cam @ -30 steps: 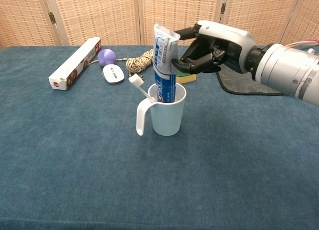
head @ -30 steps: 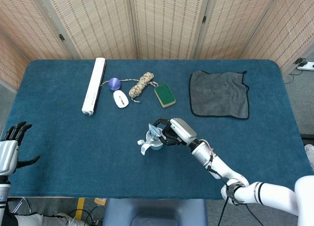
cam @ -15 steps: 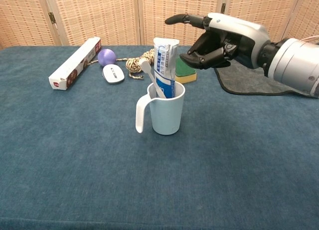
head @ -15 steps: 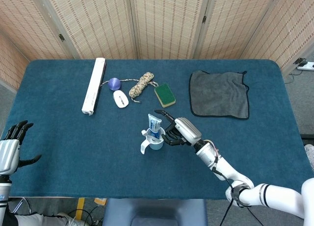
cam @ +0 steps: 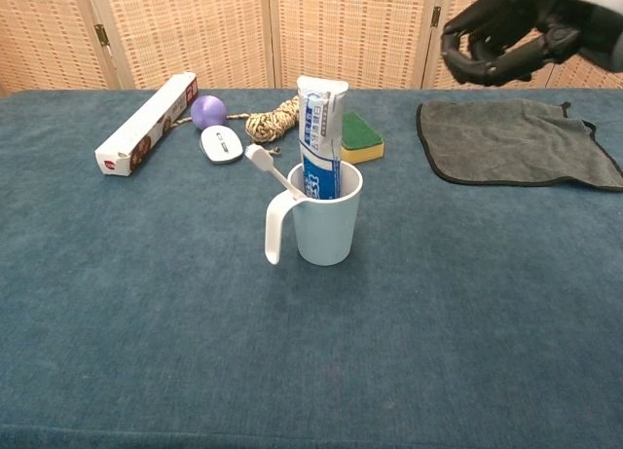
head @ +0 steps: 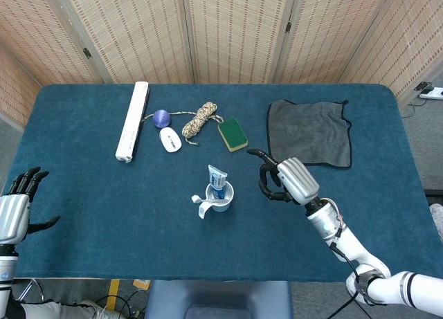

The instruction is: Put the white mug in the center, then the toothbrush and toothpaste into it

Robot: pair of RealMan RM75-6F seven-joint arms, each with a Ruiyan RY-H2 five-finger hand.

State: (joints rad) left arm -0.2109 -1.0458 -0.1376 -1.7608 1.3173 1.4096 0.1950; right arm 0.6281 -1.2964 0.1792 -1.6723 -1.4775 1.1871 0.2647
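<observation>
The white mug point(cam: 326, 220) is seen standing upright near the middle of the blue-covered desk point(head: 104, 201), its handle turned toward the robot's left. The toothpaste point(cam: 318, 137) tube is held upright inside it, and the toothbrush point(cam: 270, 170) is leaned against the rim on the handle side, its head sticking out. Nothing is gripped by the right hand point(head: 287, 180): it is raised above the desk to the right of the mug, apart from it, with its fingers loosely curled and one finger extended. The left hand point(head: 15, 207) is seen at the left edge of the desk, empty, fingers spread. Along the far side are laid a long white box point(head: 132, 121), a purple ball point(head: 161, 117), a white mouse point(head: 170, 139), a coiled rope point(head: 199, 120), a green sponge point(head: 232, 133) and a grey cloth point(head: 309, 132).
</observation>
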